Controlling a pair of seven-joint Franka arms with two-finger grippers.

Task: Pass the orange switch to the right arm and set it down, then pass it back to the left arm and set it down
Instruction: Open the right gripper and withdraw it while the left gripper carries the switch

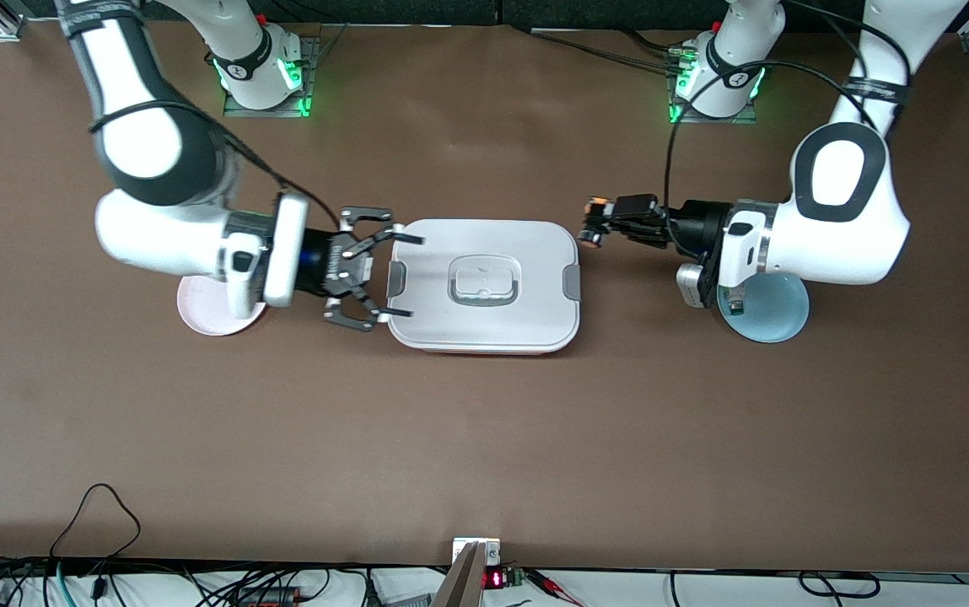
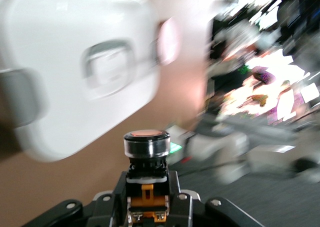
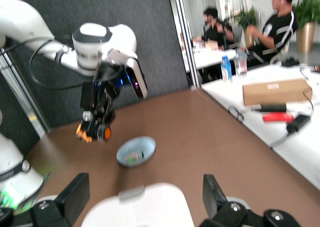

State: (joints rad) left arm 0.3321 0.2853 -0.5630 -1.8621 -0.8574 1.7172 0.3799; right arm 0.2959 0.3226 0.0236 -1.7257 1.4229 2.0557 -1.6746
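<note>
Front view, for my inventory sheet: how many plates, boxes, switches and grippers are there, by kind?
Plates: 2, pink plate and blue plate
Boxes: 1, white box
Switches: 2, orange switch, held in the left gripper, and one in the blue plate
Grippers: 2, counting the open right gripper
Total: 7

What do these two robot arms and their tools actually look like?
Both arms are glossy white with black joint panels, on bases lit green. Black cables loop along each. The right arm ends in a black tool with spindly linked fingers; the left arm carries a matching black tool on a black wrist.
</note>
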